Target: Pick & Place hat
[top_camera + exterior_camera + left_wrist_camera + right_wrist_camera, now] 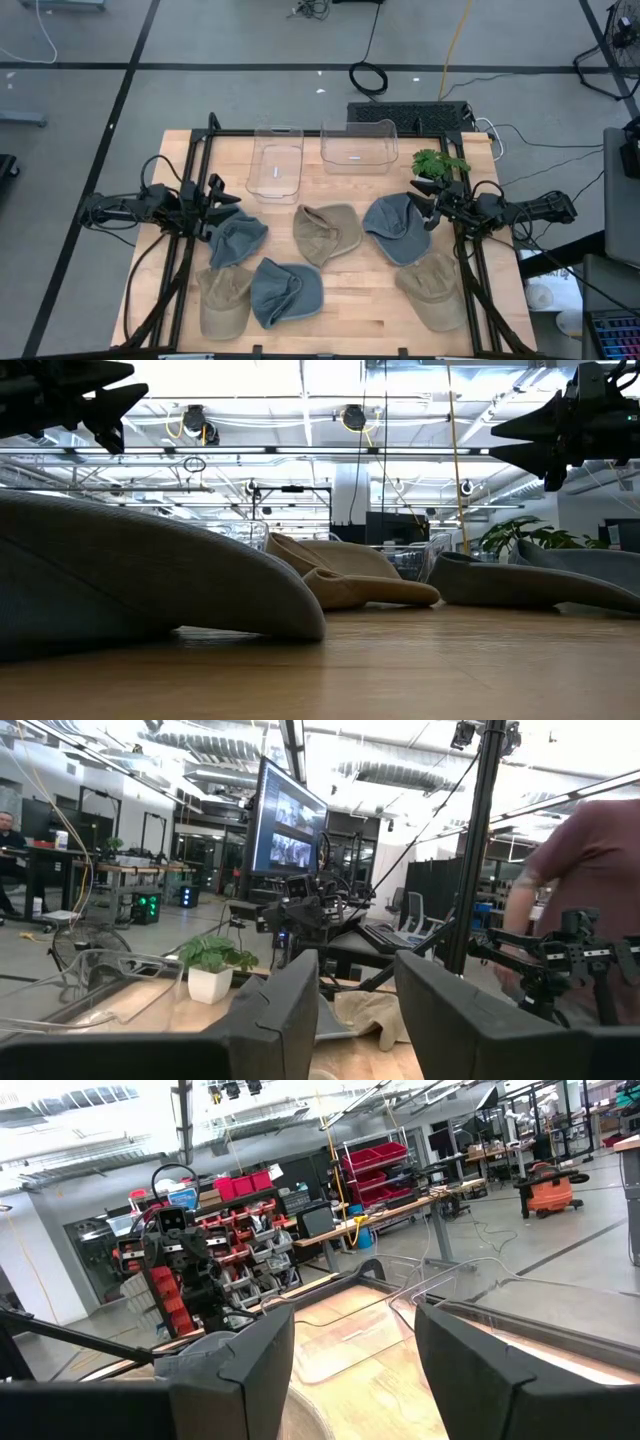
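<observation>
- Still at the start: no hat picked; six hats lying on the bench, two clear bins at the far edge.
- Left gripper raised above a grey hat, fingers spread, holding nothing.
- Right gripper likewise spread above another grey hat.
- Next, probably: descend, pinch one crown, carry binward.

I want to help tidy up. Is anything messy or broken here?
Nothing looks broken or spilled. Six hats lie loose and crumpled, like the blue hat beside the tan hat. Both clear bins hold no hats, and the plant stands upright.
</observation>
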`<state>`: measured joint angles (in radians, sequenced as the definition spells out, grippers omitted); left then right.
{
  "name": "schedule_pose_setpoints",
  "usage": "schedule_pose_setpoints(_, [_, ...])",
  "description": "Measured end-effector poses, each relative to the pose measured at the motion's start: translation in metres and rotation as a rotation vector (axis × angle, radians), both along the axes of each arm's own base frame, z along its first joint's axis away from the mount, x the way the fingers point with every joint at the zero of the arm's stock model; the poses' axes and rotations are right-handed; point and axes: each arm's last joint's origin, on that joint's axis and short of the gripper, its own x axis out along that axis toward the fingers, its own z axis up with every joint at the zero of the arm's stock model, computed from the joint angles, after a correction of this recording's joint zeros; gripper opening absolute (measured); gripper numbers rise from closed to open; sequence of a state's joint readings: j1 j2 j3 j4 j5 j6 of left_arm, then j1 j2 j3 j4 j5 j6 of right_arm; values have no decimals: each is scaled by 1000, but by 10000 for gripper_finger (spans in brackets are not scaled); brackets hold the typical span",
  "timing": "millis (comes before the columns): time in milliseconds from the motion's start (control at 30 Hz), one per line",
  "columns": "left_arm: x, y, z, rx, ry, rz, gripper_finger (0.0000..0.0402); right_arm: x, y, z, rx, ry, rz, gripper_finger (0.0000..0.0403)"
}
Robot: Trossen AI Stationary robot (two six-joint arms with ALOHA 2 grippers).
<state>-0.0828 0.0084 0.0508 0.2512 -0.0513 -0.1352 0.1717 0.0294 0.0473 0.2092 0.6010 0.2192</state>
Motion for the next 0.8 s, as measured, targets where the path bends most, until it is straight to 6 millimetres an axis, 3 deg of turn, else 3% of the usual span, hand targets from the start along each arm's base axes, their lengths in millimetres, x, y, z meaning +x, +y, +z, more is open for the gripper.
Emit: schedule_pose_setpoints(800, [0,0,0,0,0,0,137,0,0,0,0,0,0,196])
